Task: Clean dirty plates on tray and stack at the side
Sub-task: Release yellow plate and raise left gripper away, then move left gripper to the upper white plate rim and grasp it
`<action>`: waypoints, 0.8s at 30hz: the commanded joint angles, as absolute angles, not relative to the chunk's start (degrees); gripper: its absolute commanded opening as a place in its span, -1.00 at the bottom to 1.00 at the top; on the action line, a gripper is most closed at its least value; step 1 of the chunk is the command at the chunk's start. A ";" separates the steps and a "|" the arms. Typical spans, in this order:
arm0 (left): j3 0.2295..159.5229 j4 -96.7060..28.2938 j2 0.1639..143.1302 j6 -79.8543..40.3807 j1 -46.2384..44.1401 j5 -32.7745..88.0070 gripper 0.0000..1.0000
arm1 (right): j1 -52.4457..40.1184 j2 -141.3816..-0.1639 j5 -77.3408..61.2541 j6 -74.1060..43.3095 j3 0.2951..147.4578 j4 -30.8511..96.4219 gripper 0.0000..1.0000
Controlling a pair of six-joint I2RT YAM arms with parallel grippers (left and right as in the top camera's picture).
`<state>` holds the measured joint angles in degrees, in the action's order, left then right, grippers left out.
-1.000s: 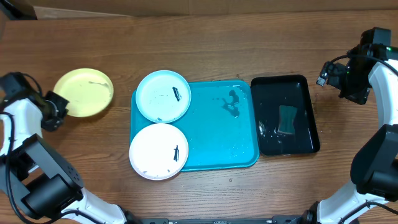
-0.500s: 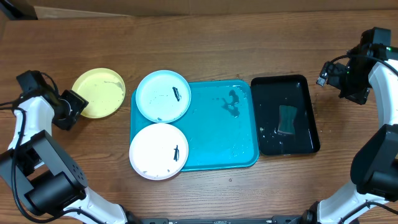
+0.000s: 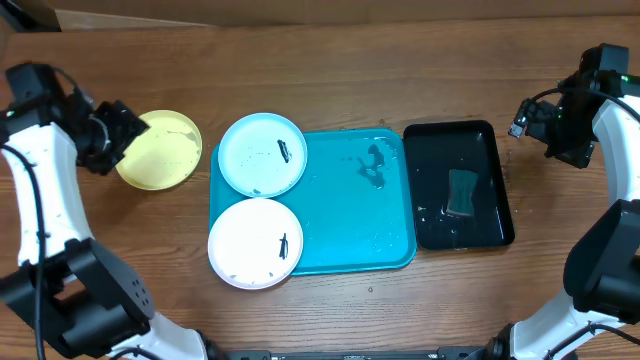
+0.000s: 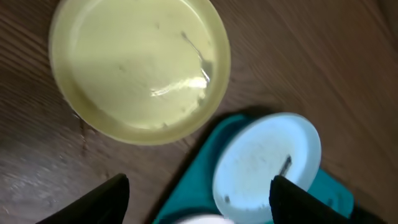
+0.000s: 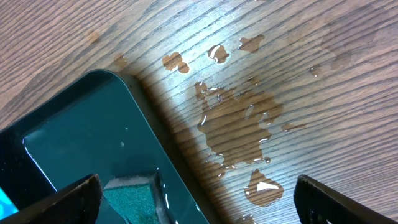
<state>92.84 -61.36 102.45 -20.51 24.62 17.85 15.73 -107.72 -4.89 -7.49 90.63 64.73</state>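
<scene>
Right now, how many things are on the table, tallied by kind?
Plates: 3 (yellow-green plate, light blue plate, white plate)
Trays: 2 (turquoise tray, black tray)
Sponges: 1 (sponge, lying in the black tray)
Total: 6

yellow plate point(image 3: 162, 153), turquoise tray point(image 3: 350, 215), black tray point(image 3: 440, 160)

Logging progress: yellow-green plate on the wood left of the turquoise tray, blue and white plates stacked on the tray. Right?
Not stacked: the overhead view shows the light blue plate and white plate side by side on the turquoise tray. The rest holds.
</scene>
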 commanded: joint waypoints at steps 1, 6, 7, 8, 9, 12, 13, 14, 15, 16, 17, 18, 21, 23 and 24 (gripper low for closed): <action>93.95 -65.32 100.03 -17.58 18.59 19.09 0.44 | 15.84 -106.50 -4.56 -7.70 91.09 64.60 1.00; 92.42 -69.12 100.03 -16.25 10.50 17.50 0.47 | 15.84 -106.52 -4.56 -7.73 91.09 64.62 1.00; 92.29 -69.41 100.03 -16.21 9.08 16.99 0.48 | 15.84 -106.50 -4.56 -7.70 91.09 64.60 1.00; 92.23 -69.73 100.03 -16.19 7.42 16.10 0.49 | 15.84 -106.52 -4.56 -7.73 91.09 64.60 1.00; 92.12 -69.89 100.03 -16.21 5.96 14.98 0.50 | 15.84 -106.50 -4.56 -7.70 91.09 64.62 1.00; 91.96 -70.57 100.03 -16.25 0.82 11.29 0.50 | 15.84 -106.50 -4.56 -7.70 91.09 64.62 1.00; 91.96 -70.85 100.03 -16.27 -0.93 10.37 0.50 | 15.84 -106.50 -4.56 -7.70 91.09 64.60 1.00; 91.96 -71.24 100.03 -16.29 -3.16 9.52 0.52 | 15.84 -106.52 -4.56 -7.70 91.09 64.60 1.00; 91.96 -71.57 100.03 -16.34 -4.86 9.13 0.51 | 15.84 -106.50 -4.56 -7.73 91.09 64.60 1.00; 91.96 -71.83 100.03 -16.64 -6.37 8.36 0.51 | 15.84 -106.50 -4.56 -7.73 91.09 64.60 1.00; 91.96 -72.10 100.03 -16.95 -7.75 7.46 0.51 | 15.84 -106.52 -4.56 -7.73 91.09 64.62 1.00; 91.96 -72.31 100.03 -17.30 -9.02 6.39 0.51 | 15.84 -106.52 -4.56 -7.73 91.09 64.60 1.00; 91.96 -73.32 100.03 -18.44 -12.49 3.36 0.53 | 15.84 -106.50 -4.56 -7.73 91.09 64.60 1.00; 91.96 -73.89 100.03 -18.44 -14.15 2.35 0.52 | 15.84 -106.50 -4.56 -7.70 91.09 64.60 1.00; 91.96 -74.04 100.03 -18.44 -14.74 2.22 0.52 | 15.84 -106.52 -4.56 -7.73 91.09 64.60 1.00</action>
